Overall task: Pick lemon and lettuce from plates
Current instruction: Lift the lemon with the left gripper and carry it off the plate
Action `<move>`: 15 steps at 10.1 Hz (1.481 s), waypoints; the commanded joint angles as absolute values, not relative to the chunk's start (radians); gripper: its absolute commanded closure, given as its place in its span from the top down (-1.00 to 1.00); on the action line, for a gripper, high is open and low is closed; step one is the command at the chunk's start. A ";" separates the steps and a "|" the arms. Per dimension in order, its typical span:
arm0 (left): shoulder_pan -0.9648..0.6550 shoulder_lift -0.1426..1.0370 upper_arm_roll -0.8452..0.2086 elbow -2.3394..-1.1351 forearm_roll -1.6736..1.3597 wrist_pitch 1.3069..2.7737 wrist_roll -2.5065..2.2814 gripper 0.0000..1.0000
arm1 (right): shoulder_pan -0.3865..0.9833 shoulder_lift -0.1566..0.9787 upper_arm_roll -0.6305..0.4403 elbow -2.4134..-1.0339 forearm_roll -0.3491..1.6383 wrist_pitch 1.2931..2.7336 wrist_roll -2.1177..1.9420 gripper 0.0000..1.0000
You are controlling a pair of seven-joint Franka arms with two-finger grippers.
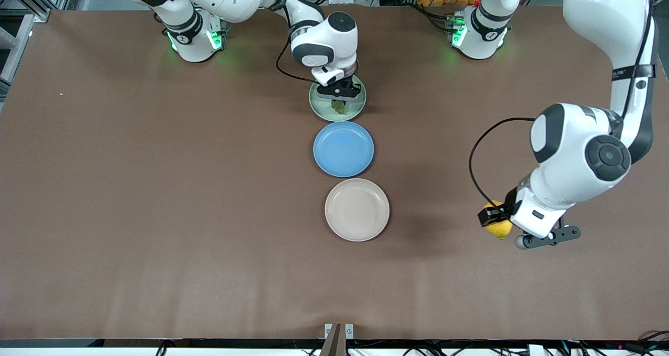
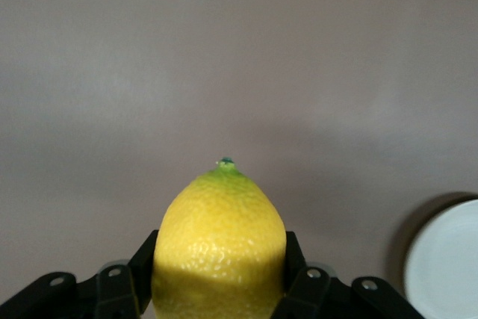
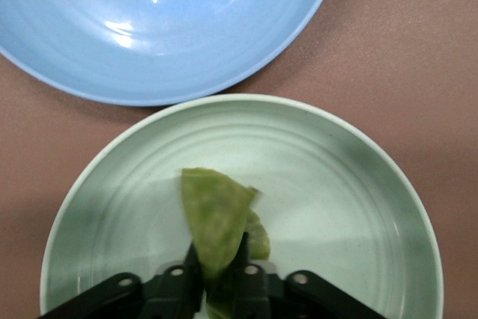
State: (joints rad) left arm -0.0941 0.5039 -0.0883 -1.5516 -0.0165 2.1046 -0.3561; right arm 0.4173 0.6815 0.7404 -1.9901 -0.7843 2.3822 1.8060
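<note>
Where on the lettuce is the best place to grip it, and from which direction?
Grip the lettuce at its narrow stem end, coming straight down from above. It lies flat and thin in the mint green plate, so only a pinch across the stem end fits; the right gripper is closed there.

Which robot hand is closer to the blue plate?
Right. The right gripper pinches lettuce on the mint plate beside the blue plate; the left gripper holds the lemon far off.
</note>
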 commanded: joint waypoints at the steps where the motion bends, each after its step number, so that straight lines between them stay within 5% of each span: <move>1: -0.055 0.582 -0.100 -1.563 -0.002 2.108 -0.351 -1.00 | 0.397 0.695 0.752 -1.970 -0.805 2.376 1.850 -1.00; 7: -0.058 0.698 -0.097 -1.566 0.002 2.181 -0.371 -1.00 | 0.344 0.612 0.782 -1.965 -0.721 2.356 1.812 -1.00; 15: -0.052 0.761 -0.100 -1.560 -0.035 2.209 -0.377 -1.00 | 0.120 0.264 0.792 -1.964 -0.182 2.081 1.165 -1.00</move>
